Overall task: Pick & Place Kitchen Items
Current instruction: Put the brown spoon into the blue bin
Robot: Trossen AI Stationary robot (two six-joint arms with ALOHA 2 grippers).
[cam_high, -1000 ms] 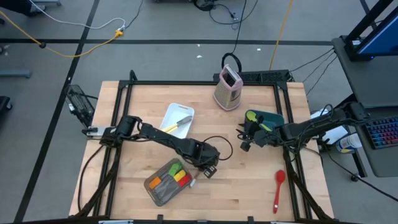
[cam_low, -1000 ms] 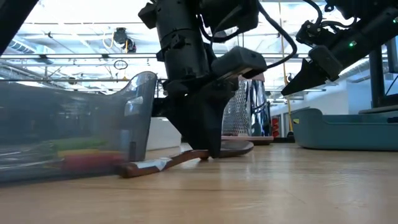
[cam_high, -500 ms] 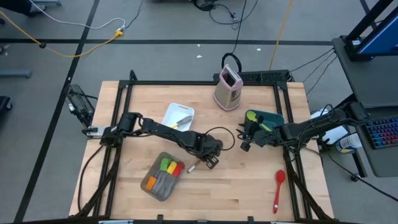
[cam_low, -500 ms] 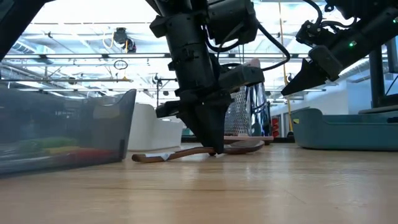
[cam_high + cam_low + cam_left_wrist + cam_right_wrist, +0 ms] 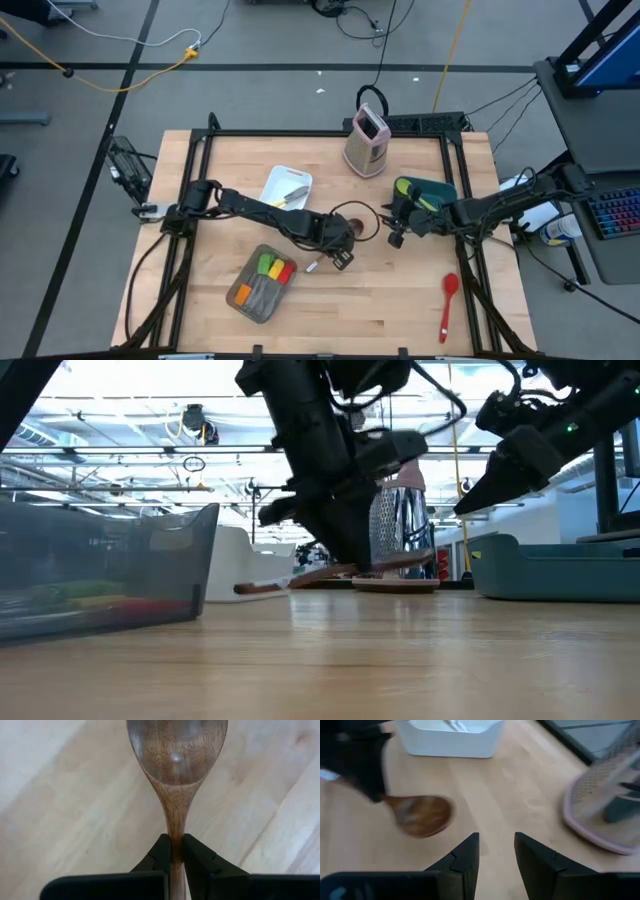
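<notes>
1. Left arm: extends from its base at the table's 9 o'clock edge toward the table centre, links running low and nearly flat in the high view.
2. Left gripper [image 5: 340, 250]: sits near the table centre, slightly toward 5 o'clock. In the left wrist view the fingers [image 5: 161, 854] are clamped on the neck of the wooden spoon [image 5: 176, 765]. In the low view the gripper [image 5: 352, 565] points steeply downward.
3. Right arm: reaches in from the table's 3 o'clock edge, forearm roughly level.
4. Right gripper [image 5: 396, 228]: hangs above the table at about 3 o'clock of centre, well apart from the left gripper. Its fingers [image 5: 462, 857] stand parted, holding nothing.
</notes>
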